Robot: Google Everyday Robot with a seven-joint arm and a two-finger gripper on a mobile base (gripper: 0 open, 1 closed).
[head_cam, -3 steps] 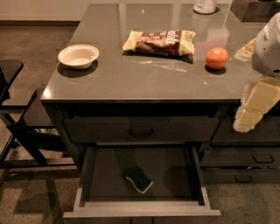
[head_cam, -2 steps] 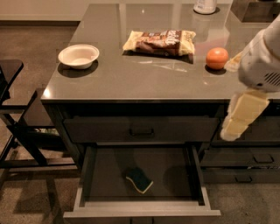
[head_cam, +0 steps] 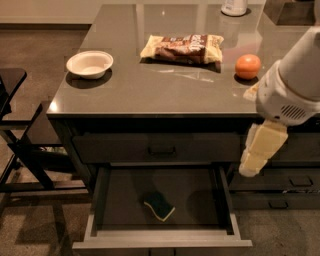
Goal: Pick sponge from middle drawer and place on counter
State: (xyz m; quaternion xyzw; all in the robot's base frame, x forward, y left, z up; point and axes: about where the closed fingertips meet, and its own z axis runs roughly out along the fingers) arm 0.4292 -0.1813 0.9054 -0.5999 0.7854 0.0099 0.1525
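Observation:
The middle drawer (head_cam: pixel 100 200) stands pulled open below the counter (head_cam: pixel 165 85). The sponge (head_cam: pixel 159 205), dark green on top with a yellow base, lies on the drawer floor near its middle front. My gripper (head_cam: pixel 252 160) hangs at the right, beside the counter's front right corner and just above and right of the drawer's right wall. It is apart from the sponge and holds nothing I can see.
On the counter are a white bowl (head_cam: pixel 90 64) at the left, a brown-and-yellow snack bag (head_cam: pixel 182 48) in the middle, an orange fruit (head_cam: pixel 248 66) at the right and a white container (head_cam: pixel 234 7) at the back. A dark chair (head_cam: pixel 15 125) stands left. More drawers (head_cam: pixel 280 190) sit at the right.
My arm and gripper have moved left and down, from beside the counter's right edge toward the open drawer's right side. The sponge has not moved.

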